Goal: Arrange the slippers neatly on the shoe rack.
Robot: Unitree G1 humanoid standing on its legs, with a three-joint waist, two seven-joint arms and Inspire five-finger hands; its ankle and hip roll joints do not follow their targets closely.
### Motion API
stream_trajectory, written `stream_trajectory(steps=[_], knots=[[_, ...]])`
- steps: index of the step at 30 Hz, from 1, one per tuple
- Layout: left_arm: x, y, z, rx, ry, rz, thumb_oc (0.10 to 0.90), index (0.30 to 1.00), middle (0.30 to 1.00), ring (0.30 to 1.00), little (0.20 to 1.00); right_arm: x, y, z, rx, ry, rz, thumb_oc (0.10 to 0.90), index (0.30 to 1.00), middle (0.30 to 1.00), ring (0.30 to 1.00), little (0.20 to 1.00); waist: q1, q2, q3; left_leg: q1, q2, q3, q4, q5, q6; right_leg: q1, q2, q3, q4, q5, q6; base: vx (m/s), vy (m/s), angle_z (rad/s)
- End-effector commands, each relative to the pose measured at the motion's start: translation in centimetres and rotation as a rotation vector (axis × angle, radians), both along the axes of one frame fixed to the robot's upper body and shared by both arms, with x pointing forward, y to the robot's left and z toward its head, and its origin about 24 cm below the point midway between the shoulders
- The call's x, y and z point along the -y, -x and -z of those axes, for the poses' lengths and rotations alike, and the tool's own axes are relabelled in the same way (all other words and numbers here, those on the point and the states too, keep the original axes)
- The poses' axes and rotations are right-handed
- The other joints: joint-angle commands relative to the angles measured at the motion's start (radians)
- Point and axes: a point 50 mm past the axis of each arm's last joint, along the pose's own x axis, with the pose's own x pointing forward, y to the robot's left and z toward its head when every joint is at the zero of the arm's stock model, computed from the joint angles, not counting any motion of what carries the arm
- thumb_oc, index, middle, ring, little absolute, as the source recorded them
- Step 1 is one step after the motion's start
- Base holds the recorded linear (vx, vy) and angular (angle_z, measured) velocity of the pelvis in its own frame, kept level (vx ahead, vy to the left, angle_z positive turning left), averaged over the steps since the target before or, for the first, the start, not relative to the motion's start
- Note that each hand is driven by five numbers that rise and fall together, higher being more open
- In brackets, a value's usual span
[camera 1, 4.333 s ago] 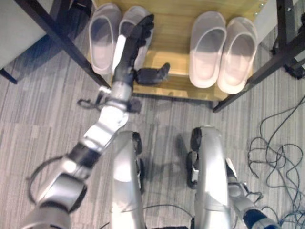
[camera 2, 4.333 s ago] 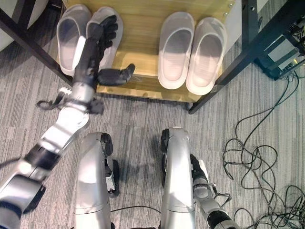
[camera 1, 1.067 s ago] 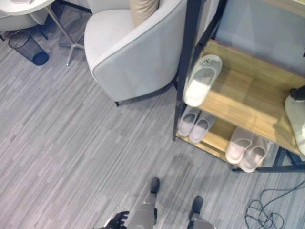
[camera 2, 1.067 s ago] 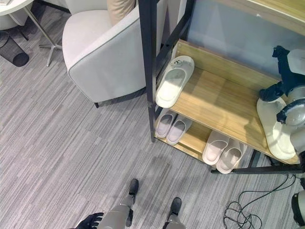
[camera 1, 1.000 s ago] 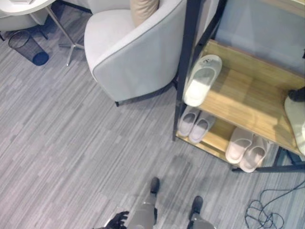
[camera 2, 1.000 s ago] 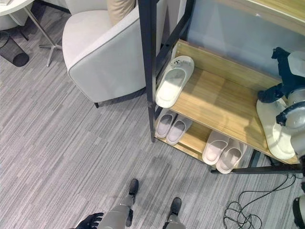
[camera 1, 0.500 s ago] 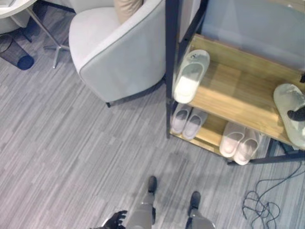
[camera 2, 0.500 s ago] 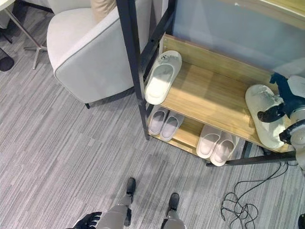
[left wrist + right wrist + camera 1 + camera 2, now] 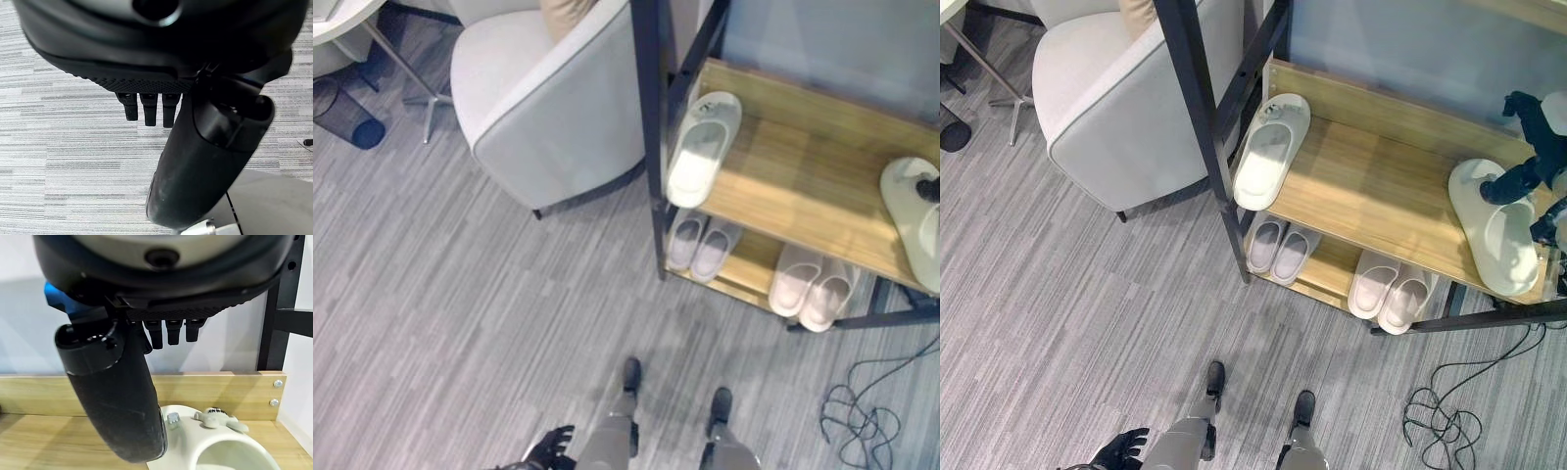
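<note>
On the rack's upper wooden shelf (image 9: 1381, 186) two pale slippers lie far apart. One slipper (image 9: 1271, 150) rests at the left end by the black post. The other slipper (image 9: 1500, 225) lies at the right end, pointing toward the back. My right hand (image 9: 1531, 137) hovers over that slipper's back part with straight fingers, and its thumb (image 9: 117, 396) reaches down close to the slipper's strap (image 9: 220, 423). My left hand (image 9: 1119, 450) hangs low over the carpet, fingers relaxed.
Two more pairs of slippers (image 9: 1278, 250) (image 9: 1393, 289) stand side by side on the lower shelf. A grey armchair (image 9: 1126, 98) stands close to the rack's left post (image 9: 1200, 127). Loose cables (image 9: 1445, 416) lie on the carpet at the right.
The camera has shifted a little. My right hand has risen from the right slipper's middle toward its back end. The left hand stays low.
</note>
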Motion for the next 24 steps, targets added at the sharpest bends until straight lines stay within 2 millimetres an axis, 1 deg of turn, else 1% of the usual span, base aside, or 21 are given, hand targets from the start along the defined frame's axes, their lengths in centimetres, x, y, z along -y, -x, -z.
stream_trajectory(steps=[1,4,5,8,10,14,21,24], knots=[[1.3,0.0,0.3,0.006,0.079,-0.015,0.800,0.900,0.900,0.900,0.900,0.7,2.9,-5.6,0.160,0.031,0.000,0.800,0.900,0.900,0.900,0.900,0.002,-0.008,-0.079,0.072,0.057,0.000,-0.009,-0.071,-0.077,-0.027,-0.001,0.024,0.009,0.009,0.027,0.02,-0.039,0.00],[1.1,0.1,0.3,0.001,0.084,-0.035,0.800,0.900,0.900,0.900,0.900,0.9,3.2,-5.1,0.129,0.017,-0.002,0.800,0.900,0.900,0.900,0.900,-0.002,-0.008,-0.082,0.077,0.058,0.001,-0.009,-0.074,-0.077,-0.021,-0.001,0.021,0.009,0.005,0.026,0.01,-0.024,0.01],[0.9,0.3,0.4,-0.006,0.088,-0.057,0.800,0.900,0.900,0.900,0.900,1.0,3.4,-4.5,0.100,0.000,-0.012,0.800,0.900,0.900,0.900,0.900,-0.005,-0.012,-0.083,0.083,0.060,0.000,-0.009,-0.075,-0.078,-0.015,0.000,0.019,0.009,0.003,0.025,0.02,-0.038,0.01],[0.7,0.7,0.5,-0.018,0.093,-0.083,0.800,0.900,0.900,0.900,0.900,1.2,3.7,-4.1,0.067,-0.019,-0.023,0.800,0.900,0.900,0.900,0.900,-0.008,-0.016,-0.086,0.089,0.065,0.004,-0.009,-0.075,-0.081,-0.011,0.003,0.017,0.010,-0.002,0.024,0.01,-0.029,0.00],[0.5,0.9,0.5,-0.026,0.094,-0.093,0.800,0.900,0.900,0.900,0.900,1.2,4.0,-4.1,0.064,-0.021,-0.022,0.800,0.900,0.900,0.900,0.900,-0.010,-0.017,-0.088,0.093,0.068,0.007,-0.009,-0.077,-0.083,-0.006,0.004,0.016,0.008,-0.005,0.023,0.00,-0.032,0.01],[0.5,0.9,0.6,-0.029,0.090,-0.100,0.800,0.900,0.900,0.900,0.900,1.1,4.1,-4.1,0.119,-0.053,-0.048,0.800,0.900,0.900,0.900,0.900,-0.014,-0.020,-0.091,0.105,0.072,0.011,-0.009,-0.079,-0.086,0.004,0.007,0.016,0.008,-0.008,0.023,0.01,-0.031,-0.03],[0.0,1.2,0.6,-0.040,0.055,-0.086,0.800,0.900,0.900,0.900,0.900,1.3,4.4,-3.9,0.192,-0.041,-0.034,0.800,0.900,0.900,0.900,0.900,-0.011,-0.021,-0.102,0.130,0.084,0.016,-0.009,-0.087,-0.089,0.023,0.014,0.016,0.009,-0.017,0.020,0.02,-0.036,0.00],[-0.2,1.2,0.5,-0.039,0.048,-0.089,0.800,0.900,0.900,0.900,0.900,1.5,4.5,-3.8,0.195,-0.035,-0.023,0.800,0.900,0.900,0.900,0.900,-0.009,-0.021,-0.103,0.134,0.087,0.017,-0.009,-0.087,-0.091,0.028,0.017,0.015,0.008,-0.022,0.018,0.01,-0.038,0.00]])
